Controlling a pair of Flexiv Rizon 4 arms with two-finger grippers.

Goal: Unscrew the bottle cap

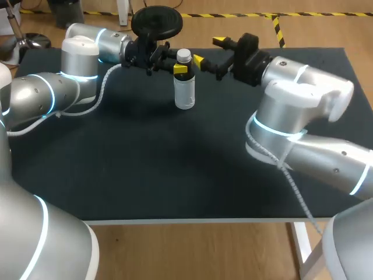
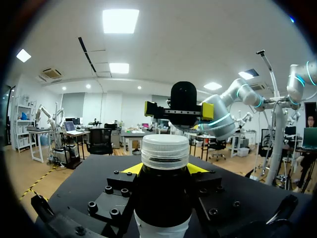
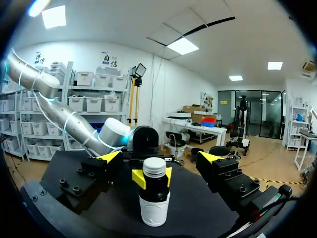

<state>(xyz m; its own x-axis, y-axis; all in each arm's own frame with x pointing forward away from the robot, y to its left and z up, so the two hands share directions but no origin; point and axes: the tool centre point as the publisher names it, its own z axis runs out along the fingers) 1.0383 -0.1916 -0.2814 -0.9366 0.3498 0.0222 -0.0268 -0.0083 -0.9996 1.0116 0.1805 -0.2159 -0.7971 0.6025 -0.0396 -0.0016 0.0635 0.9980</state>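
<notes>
Matte black bench [image 1: 145, 175]. Dark cylindrical plastic bottle [image 1: 185, 93] stands upright near the bench's far middle, white ribbed screw cap [image 1: 183, 56] on. Left jaws clamped on its neck just under the cap, yellow fingertips [image 1: 180, 69] touching either side. Right jaws just beyond, spread wide, touching nothing.

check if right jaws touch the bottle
Apart: right wrist view shows the right gripper open wide, a gap on each side of the bottle.
</notes>
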